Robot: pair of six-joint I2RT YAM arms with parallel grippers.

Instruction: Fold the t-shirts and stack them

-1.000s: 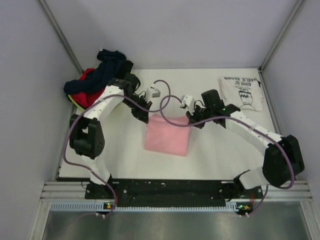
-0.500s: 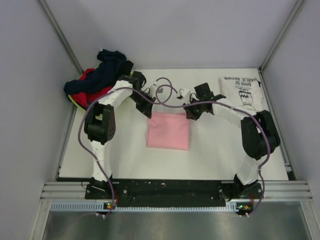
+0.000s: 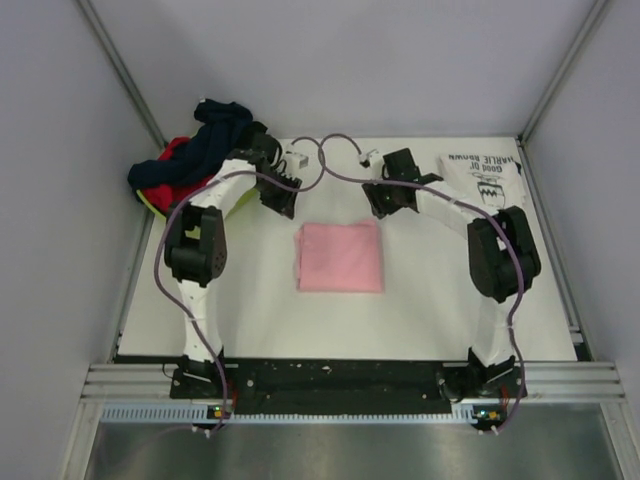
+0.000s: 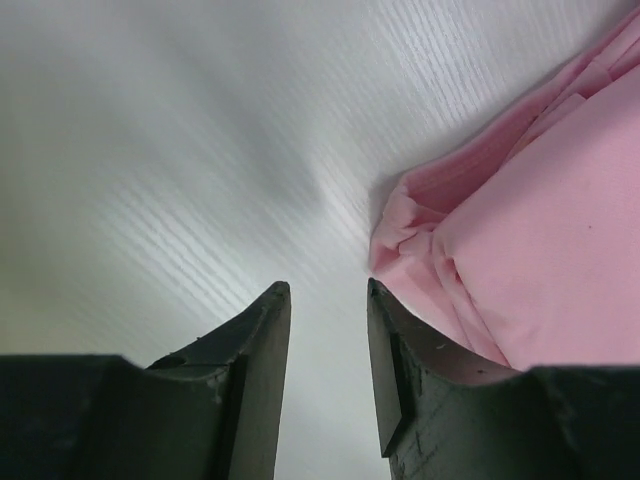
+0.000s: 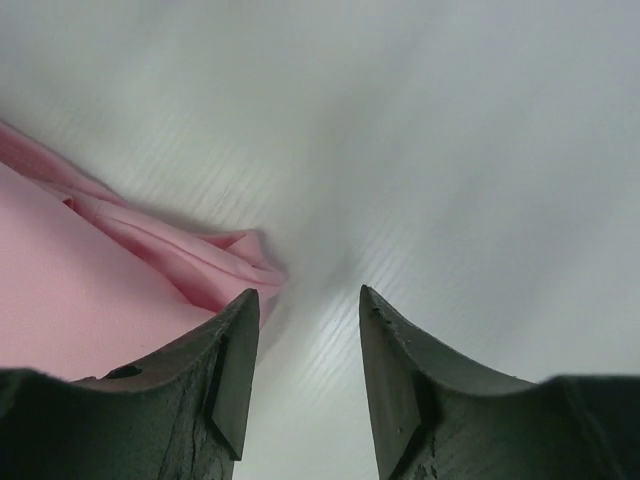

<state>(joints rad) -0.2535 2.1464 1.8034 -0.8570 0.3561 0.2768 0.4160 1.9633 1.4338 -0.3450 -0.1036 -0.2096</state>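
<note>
Finishing the fold of pink t-shirt (image 3: 340, 256), holding left pincer (image 4: 326, 290) and right pincer (image 5: 307, 295) half-open, empty, beside its far corners; next probably regripping, stacking onto white lettered t-shirt (image 3: 483, 183).

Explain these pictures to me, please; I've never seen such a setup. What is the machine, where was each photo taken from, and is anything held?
These are two robot arms bolted at a white table's near edge. The wide picture comes from a fixed camera above and behind them; the other two come from a camera on each wrist, looking past that arm's fingers. A folded pink t-shirt lies mid-table, a folded white printed t-shirt at the far right, a heap of dark and red clothes at the far left. The left gripper and right gripper are open and empty, each beside a far corner of the pink t-shirt.
</note>
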